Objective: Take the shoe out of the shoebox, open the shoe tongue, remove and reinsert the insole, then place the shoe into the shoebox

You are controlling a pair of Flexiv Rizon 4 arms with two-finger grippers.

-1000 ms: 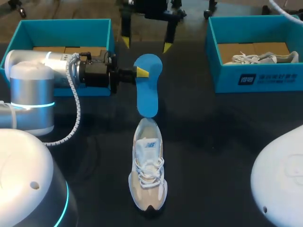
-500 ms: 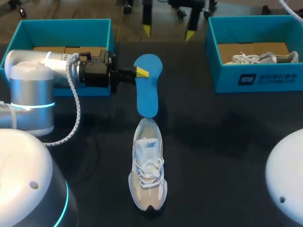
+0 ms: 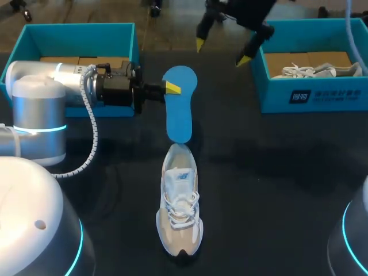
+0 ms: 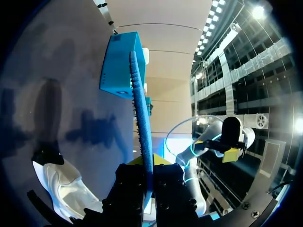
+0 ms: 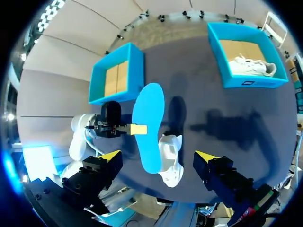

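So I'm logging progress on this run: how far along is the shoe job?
Done: the sneaker sits out on the table, and its blue insole is removed. In hand: the left gripper is shut on the insole, just beyond the sneaker; the right gripper hangs open and empty. Left: reinsert the insole, then put the sneaker into the empty shoebox.

A dark, matte counter [image 3: 276,172] spreads wide, and toward its far right corner sits a teal box [image 3: 273,95] with dark print on its front wall, holding a white laced sneaker [image 3: 316,70] that lies on the box's brown cardboard floor.
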